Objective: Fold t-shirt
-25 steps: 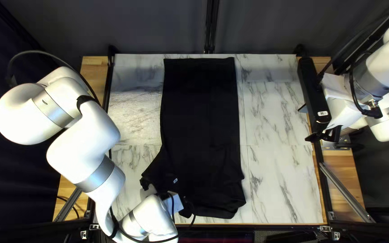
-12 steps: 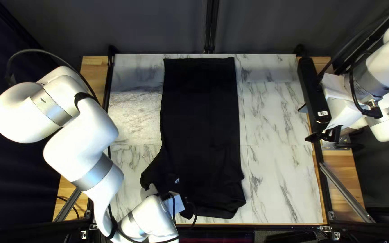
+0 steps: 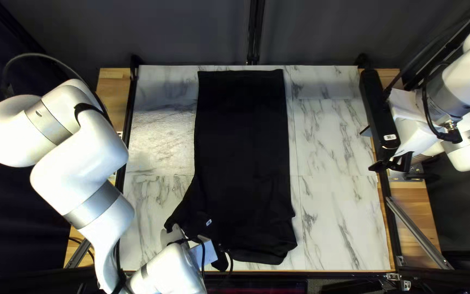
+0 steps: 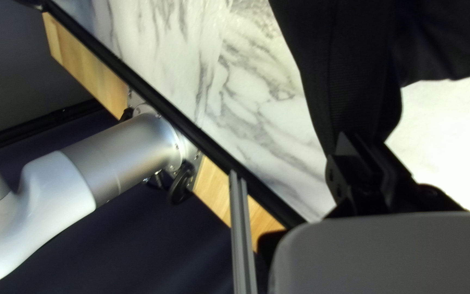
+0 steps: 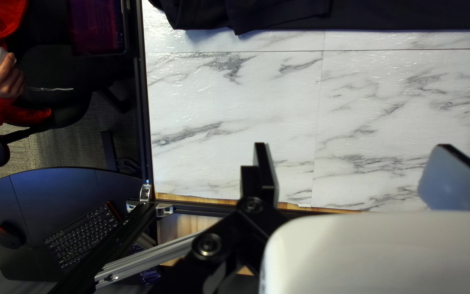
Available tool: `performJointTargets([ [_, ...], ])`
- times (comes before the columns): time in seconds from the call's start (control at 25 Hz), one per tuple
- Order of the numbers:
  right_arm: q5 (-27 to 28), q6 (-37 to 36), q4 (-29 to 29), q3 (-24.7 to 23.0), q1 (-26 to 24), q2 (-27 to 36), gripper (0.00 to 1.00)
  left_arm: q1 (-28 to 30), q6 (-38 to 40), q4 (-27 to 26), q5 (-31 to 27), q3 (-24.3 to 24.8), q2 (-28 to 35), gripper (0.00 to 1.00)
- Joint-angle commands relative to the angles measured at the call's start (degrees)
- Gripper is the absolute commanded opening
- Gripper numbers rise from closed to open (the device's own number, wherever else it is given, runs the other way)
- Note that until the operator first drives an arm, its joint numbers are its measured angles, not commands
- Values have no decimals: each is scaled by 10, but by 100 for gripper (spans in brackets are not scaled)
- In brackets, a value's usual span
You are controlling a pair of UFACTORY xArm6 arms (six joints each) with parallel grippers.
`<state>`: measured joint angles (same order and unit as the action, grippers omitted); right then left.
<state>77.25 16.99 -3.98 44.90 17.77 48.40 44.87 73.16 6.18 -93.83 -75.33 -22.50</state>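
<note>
Black T-shirt [image 3: 243,136] lies mid-tabletop [image 3: 335,218], near end rumpled, left pincer [image 4: 364,144] gripping its near left fabric, right pincer [image 5: 354,148] open at right; likely light, limp, creases easily, so best taken by near corners, kept taut.

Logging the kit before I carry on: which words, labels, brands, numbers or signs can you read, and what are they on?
No text can be read.
White sticker on the right end effector: too small.
Small pale sticker, apparently on the left end effector: too small.
Keyboard: too small.
</note>
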Motion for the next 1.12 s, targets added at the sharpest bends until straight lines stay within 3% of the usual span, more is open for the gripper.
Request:
performJointTargets([
  [0.04, 0, 0, 0, 0, 0, 0, 100, -18, 18, -17, 34, 27, 5, 100],
  [0.28, 0, 0, 0, 0, 0, 0, 100, -44, 18, 2, 71, 37, 10, 100],
  [0.6, 0, 0, 0, 0, 0, 0, 100, -119, -7, 47, 173, 113, 57, 100],
  [1.12, 0, 0, 0, 0, 0, 0, 100, -153, 16, 19, 280, 151, 42, 100],
])
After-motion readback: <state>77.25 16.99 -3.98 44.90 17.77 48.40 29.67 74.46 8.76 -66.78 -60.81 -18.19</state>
